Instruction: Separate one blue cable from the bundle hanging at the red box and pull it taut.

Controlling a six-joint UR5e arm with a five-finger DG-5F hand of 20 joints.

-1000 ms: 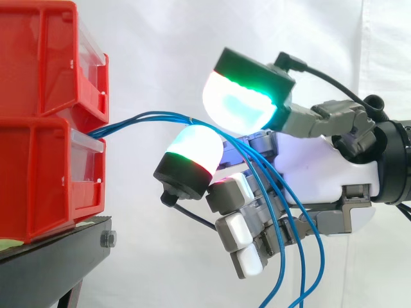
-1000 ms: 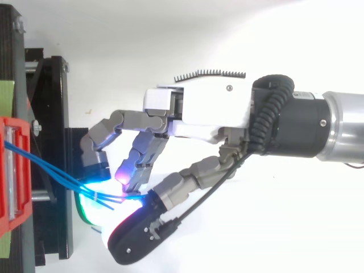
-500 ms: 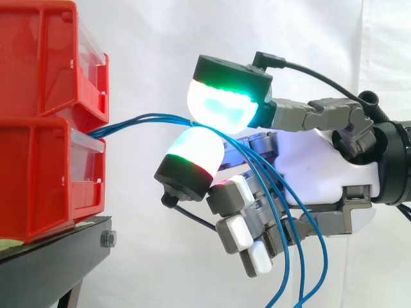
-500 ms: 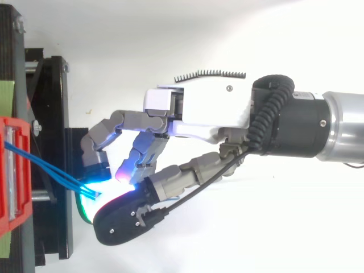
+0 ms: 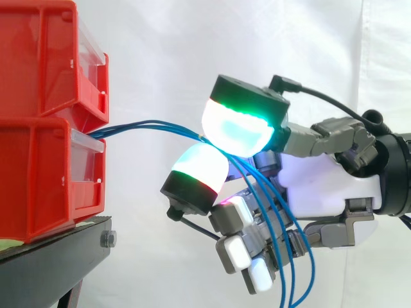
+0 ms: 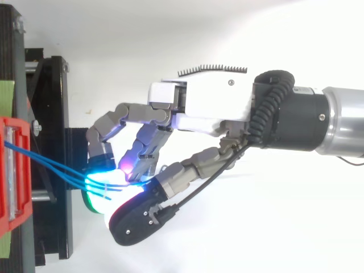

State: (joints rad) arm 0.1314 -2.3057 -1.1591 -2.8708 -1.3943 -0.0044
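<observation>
A bundle of thin blue cables [image 5: 154, 124] comes out between the two stacked red bins [image 5: 45, 173] and runs right, nearly level. My hand [image 5: 321, 186] is to the right of the bins. Its green-cyan glowing thumb pad [image 5: 241, 122] presses down toward a white-red glowing fingertip [image 5: 196, 170], and the cables pass between them. Past the pinch the cables hang down in front of the other curled fingers and leave the bottom edge. From above, the cables [image 6: 51, 166] fan from the red bin [image 6: 11, 170] to the glowing pads under my hand [image 6: 210, 108]. I cannot tell one cable apart from the others in the pinch.
The bins stand on a black stand [image 5: 51, 263] at the left; from above the stand [image 6: 54, 114] lies just left of my fingers. A white curtain is behind everything. Open space lies to the right of the bins and below my hand.
The thumb pad has swung back right and down onto the cables. The hand has shifted slightly right and lower, and the cables between bin and pads now run straighter.
</observation>
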